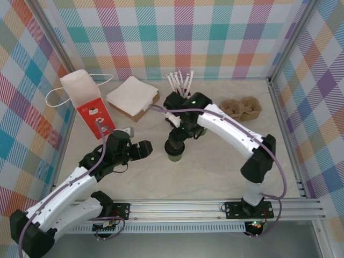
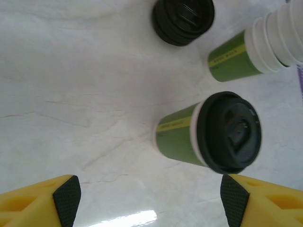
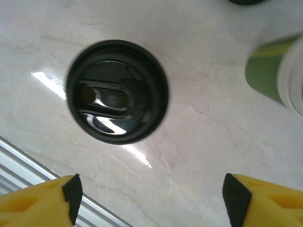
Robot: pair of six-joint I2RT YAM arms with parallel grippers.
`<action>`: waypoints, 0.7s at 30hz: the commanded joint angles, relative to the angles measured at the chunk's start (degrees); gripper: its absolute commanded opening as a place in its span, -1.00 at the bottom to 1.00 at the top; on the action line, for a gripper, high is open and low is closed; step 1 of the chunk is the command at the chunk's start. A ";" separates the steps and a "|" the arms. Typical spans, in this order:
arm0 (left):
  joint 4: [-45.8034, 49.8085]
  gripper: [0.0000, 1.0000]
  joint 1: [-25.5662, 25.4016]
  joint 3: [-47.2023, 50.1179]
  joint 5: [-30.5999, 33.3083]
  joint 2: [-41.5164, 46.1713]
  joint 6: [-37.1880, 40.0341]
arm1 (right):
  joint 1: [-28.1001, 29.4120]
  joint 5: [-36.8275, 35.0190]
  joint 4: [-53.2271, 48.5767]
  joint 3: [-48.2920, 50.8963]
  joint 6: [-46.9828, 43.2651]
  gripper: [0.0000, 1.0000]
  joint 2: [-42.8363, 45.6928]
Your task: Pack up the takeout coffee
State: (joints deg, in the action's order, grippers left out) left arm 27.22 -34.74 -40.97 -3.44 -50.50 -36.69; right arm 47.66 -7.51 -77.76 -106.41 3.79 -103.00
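Fingers of your right gripper (image 3: 152, 195) spread wide, empty, over lidded cup (image 3: 117, 91) — close off-ctr & you tip it; left gripper (image 2: 150, 196) same.

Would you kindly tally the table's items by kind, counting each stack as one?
Lidded green cup: 1
Stack of green cups: 1
Black lid: 1
Paper bag: 1
Napkin stack: 1
Cup carrier: 1
White sticks bunch: 1
Total: 7
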 commanded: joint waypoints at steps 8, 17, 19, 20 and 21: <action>-11.75 0.56 -0.14 -9.02 -13.58 -17.95 -0.72 | -6.89 13.89 15.70 14.04 10.18 0.37 4.57; -13.14 0.39 -0.15 -10.15 -13.46 -25.29 -0.78 | -6.88 14.10 15.66 14.21 10.80 0.29 0.91; -12.94 0.38 -0.13 -9.64 -13.00 -25.28 -0.69 | -6.92 14.36 15.62 14.24 10.80 0.25 0.44; -12.90 0.37 -0.15 -9.41 -12.99 -25.35 -0.61 | -6.83 14.43 15.57 14.23 10.86 0.24 0.25; -12.82 0.36 -0.15 -9.25 -12.91 -25.48 -0.57 | -6.92 14.46 15.34 14.34 10.89 0.21 0.00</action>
State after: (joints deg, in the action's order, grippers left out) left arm 14.79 -34.74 -49.56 -16.01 -75.83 -37.08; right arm 40.69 5.52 -62.39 -92.44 13.74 -102.17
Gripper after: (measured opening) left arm 0.685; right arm 0.611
